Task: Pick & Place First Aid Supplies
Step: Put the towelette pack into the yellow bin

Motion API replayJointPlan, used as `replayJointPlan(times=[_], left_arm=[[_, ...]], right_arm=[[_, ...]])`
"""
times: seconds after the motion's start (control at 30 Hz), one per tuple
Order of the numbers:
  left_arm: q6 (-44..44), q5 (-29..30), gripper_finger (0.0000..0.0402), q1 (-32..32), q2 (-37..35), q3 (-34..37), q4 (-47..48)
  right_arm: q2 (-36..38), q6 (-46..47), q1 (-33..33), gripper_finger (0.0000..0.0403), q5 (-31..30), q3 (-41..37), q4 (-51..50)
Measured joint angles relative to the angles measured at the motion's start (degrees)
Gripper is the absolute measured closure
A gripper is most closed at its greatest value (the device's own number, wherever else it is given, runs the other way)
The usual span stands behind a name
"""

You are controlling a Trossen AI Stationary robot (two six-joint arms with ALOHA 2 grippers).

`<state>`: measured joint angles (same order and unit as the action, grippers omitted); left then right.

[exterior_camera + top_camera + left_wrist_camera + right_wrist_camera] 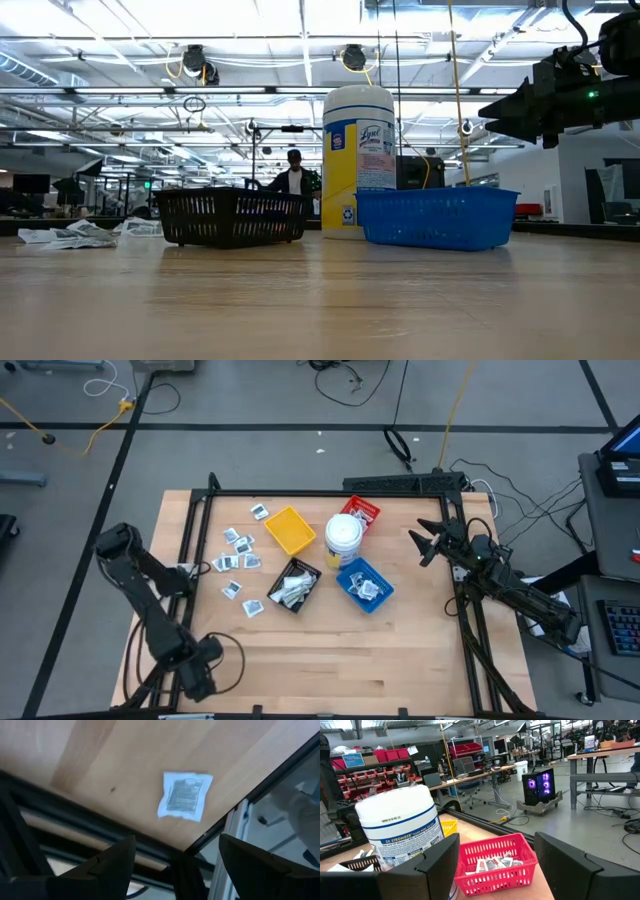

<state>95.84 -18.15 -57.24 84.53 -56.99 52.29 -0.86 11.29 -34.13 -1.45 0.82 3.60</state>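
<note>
A white tub [343, 534] stands among yellow [290, 529], red [362, 512], blue [364, 584] and black [293, 586] trays.

Four trays [290, 530], one white tub [343, 533], about nine loose packets [240, 544] on the table [330, 660].

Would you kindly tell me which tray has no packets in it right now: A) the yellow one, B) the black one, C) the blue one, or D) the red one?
A: the high view shows the yellow tray bare inside, while packets lie in the black tray and the blue tray, and the right wrist view shows packets in the red tray.
</note>
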Motion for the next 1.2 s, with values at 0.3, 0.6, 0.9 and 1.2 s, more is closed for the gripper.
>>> replayJointPlan(times=[0.3, 0.6, 0.9, 1.2], left_arm=[[-1.25, 0.02, 0.0121, -0.6, 3.11, 0.0, -1.91], [-2.86, 0.21, 0.0127, -1.39, 10.76, -0.02, -5.03], [-8.02, -0.02, 0.0149, -1.3, 17.22, -0.28, -6.47], [-10.51, 0.61, 0.0295, -1.2, 17.69, -0.31, -6.38]], right_arm=[[-0.02, 0.02, 0.0, 0.0149, 0.0, 0.0, 0.0], [-0.02, 0.02, 0.0, 0.0149, 0.0, -0.02, 0.02], [-0.01, 0.01, 0.0, 0.0149, 0.0, -0.02, 0.0], [-0.02, 0.02, 0.0, 0.0149, 0.0, 0.0, 0.02]])
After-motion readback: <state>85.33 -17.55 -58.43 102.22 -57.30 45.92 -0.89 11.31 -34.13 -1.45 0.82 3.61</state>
